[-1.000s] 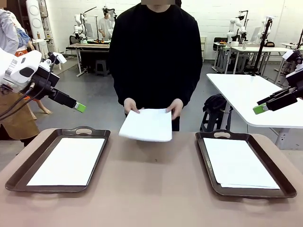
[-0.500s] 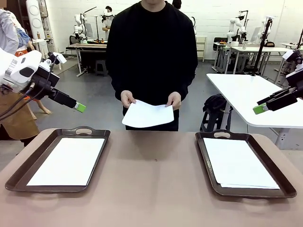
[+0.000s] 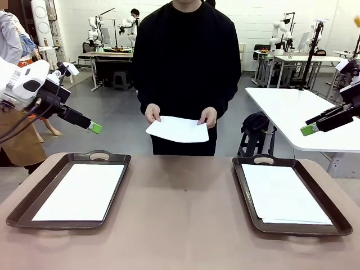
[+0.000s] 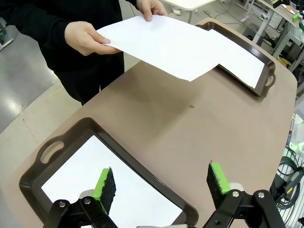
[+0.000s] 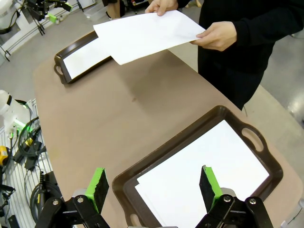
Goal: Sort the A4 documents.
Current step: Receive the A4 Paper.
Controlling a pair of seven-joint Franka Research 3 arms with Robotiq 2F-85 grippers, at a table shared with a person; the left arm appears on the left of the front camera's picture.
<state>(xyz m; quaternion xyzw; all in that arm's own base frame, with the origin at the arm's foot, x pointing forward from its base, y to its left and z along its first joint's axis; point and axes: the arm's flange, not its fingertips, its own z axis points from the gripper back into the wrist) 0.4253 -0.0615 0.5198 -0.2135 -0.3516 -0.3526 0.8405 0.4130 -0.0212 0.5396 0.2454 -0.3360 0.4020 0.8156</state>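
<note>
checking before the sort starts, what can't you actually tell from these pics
- Held sheets: how many are in the person's hands; the edges are too thin in the front view.
- Right tray: how many sheets lie stacked; a lower edge peeks out, the rest is covered by the top sheet.
- Any print on the papers: all look blank, too small to confirm.
- Left tray: its near end is cut off by the left wrist view's bottom edge.

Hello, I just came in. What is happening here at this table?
A person holds a white sheet with both hands above the far edge of the table. Each of the two dark trays already holds white paper. The left gripper and right gripper hover open above the trays, empty.
</note>
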